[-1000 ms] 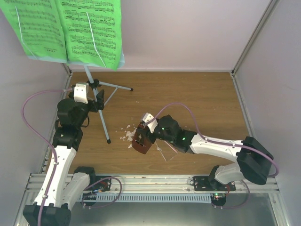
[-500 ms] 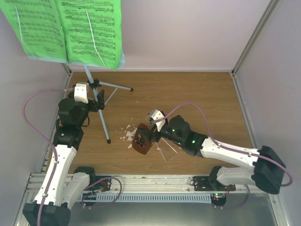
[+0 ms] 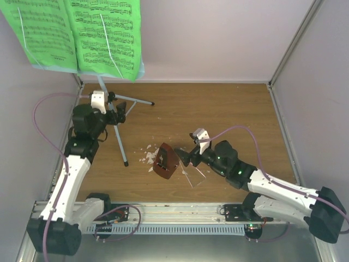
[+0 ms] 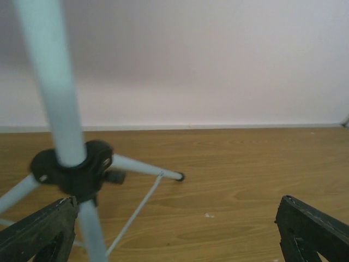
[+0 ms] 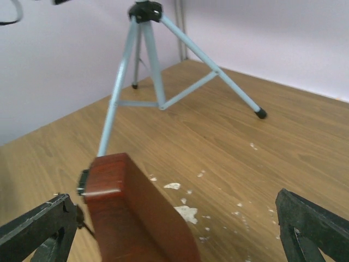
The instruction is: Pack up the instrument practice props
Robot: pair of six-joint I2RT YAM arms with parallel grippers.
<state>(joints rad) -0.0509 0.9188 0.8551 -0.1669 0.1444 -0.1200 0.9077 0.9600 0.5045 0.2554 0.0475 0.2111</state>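
Right gripper (image 3: pixel 183 158) is spread wide at 3 o'clock of the metronome (image 3: pixel 165 161), which stands mid-desk (image 3: pixel 229 109) with crumbs (image 3: pixel 147 157) at its 9 o'clock. In the wrist view the metronome sits off-centre between the jaws, so closing could tip or skid it. Left gripper (image 4: pixel 177 201) is also spread, with the music stand (image 4: pixel 73 164) hub just inside one finger, at desk 10 o'clock. Sheet music (image 3: pixel 82 35) on top looks top-heavy, so a sideways tug may topple the stand or drop pages.
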